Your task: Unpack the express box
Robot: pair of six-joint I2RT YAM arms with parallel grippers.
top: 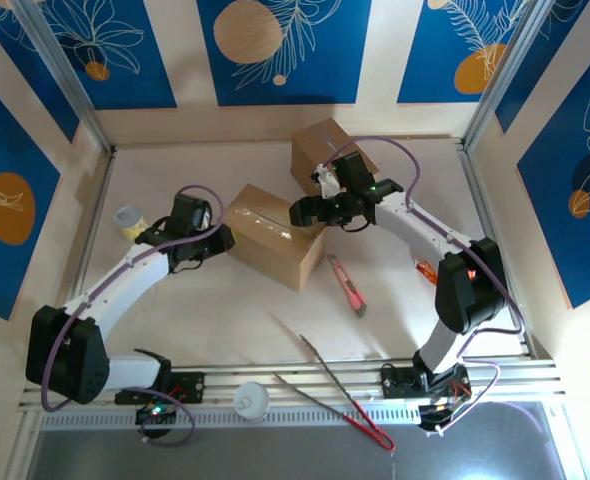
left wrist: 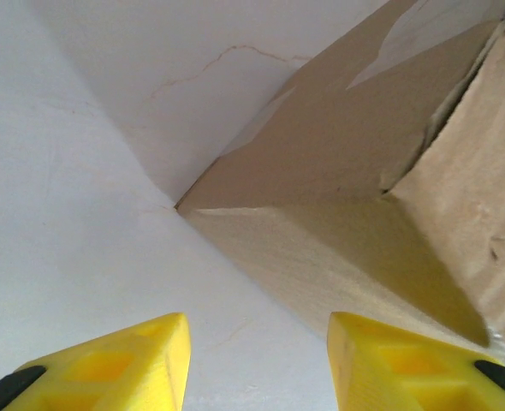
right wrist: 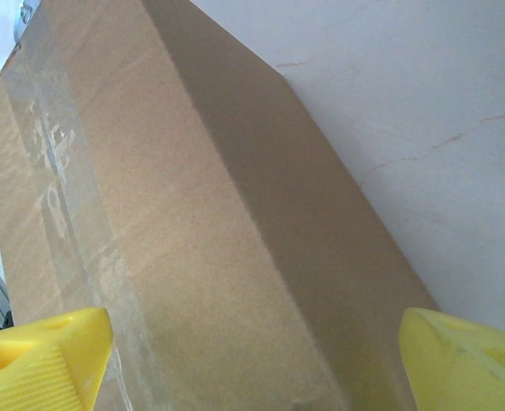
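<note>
We've got the box (top: 273,236) sitting mid-table (top: 225,330), taped seam up. Our left gripper (left wrist: 254,342) hovers by its left corner, fingers parted, nothing between them. Our right gripper (right wrist: 257,347) hangs over the right end, fingers spread wide, gripping nothing.

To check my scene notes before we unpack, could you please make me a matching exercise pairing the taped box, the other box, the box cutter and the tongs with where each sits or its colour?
Things:
1. taped box
2. other box
3. box cutter
4. tongs

Places or colours:
a. nearest the front, one end red
b. at the centre
c. pink-red, lying flat to the right of centre
d. at the far back

Pairs: 1-b; 2-d; 3-c; 4-a.
</note>
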